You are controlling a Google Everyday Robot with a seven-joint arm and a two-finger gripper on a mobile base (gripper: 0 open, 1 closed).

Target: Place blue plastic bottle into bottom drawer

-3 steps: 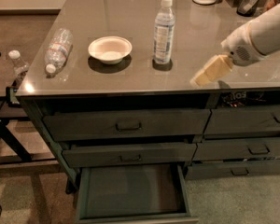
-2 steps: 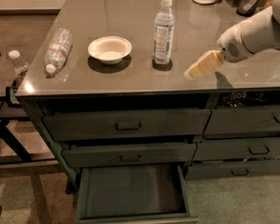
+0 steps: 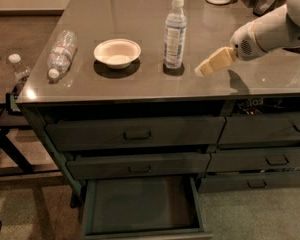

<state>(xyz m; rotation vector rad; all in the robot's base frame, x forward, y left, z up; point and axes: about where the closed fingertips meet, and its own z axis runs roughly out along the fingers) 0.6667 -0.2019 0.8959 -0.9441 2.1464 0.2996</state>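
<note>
Dim warm light, sheen on tabletop (image 3: 140, 14), hand (image 3: 210, 67) above its right side casting shadow

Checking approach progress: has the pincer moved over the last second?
Yes. The beige pincer has shifted left, closer to the upright blue-labelled clear plastic bottle, now just right of it over the grey tabletop.

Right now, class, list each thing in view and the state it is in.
blue plastic bottle: upright, capped.
ridged bottle: lying on its side.
bowl: upright, empty.
bottom drawer: pulled open.
upper drawers: shut.
gripper: right of the blue plastic bottle, not touching it.
</note>
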